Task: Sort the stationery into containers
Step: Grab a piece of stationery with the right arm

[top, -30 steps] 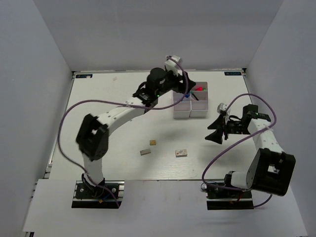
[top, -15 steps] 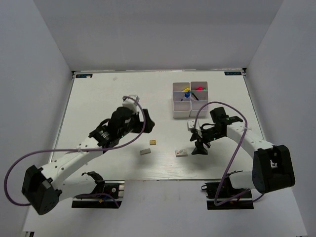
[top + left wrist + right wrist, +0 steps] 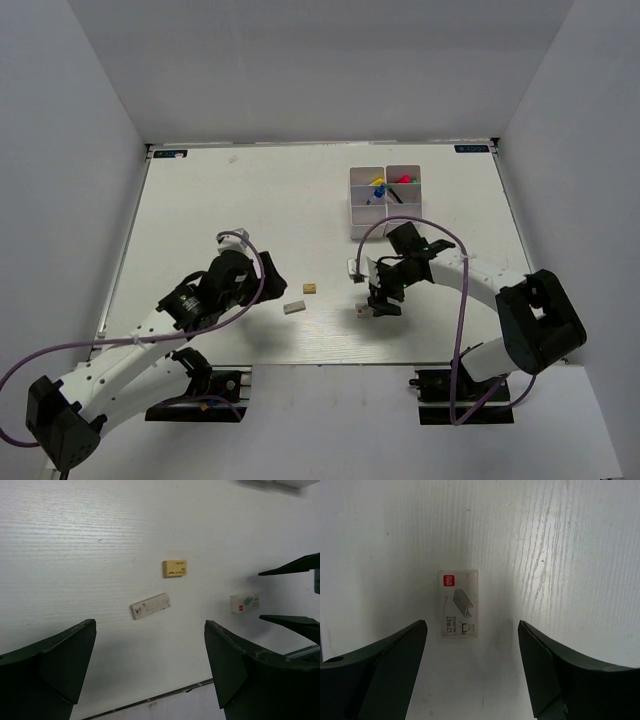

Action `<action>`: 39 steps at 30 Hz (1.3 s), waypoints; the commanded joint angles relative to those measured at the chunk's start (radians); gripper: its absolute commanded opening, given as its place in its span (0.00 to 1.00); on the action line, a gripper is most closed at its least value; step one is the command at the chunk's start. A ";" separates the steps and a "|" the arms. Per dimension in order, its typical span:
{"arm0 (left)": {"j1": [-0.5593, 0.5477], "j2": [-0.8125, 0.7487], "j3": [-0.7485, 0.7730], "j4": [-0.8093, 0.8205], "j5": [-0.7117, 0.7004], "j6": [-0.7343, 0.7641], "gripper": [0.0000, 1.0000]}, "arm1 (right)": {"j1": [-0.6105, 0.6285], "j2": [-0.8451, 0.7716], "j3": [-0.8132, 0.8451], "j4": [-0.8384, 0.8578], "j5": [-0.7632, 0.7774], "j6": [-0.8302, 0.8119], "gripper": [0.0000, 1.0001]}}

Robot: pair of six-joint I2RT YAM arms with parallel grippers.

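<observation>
Top external: white tray (image 3: 368, 230) sits at back of table, just right of centre (image 3: 220, 220). Right gripper (image 3: 381, 305) is over white staple box (image 3: 366, 311). Left gripper (image 3: 265, 272) is near grey eraser (image 3: 294, 308) and tan eraser (image 3: 311, 288).

Left wrist: jaws apart, both erasers lie ahead, not touched.

Right wrist: jaws apart, straddling the box, no contact.

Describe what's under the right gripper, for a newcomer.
Nearer the arms than the white tray, three flat pieces lie loose. The white box is rightmost, under the right gripper; unlike the tan eraser and grey eraser, it bears a red mark and staple drawing.
</observation>
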 commanded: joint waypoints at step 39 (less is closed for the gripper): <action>-0.017 0.301 -0.051 0.186 0.210 0.161 0.99 | -0.010 -0.135 0.140 0.005 0.284 0.148 0.17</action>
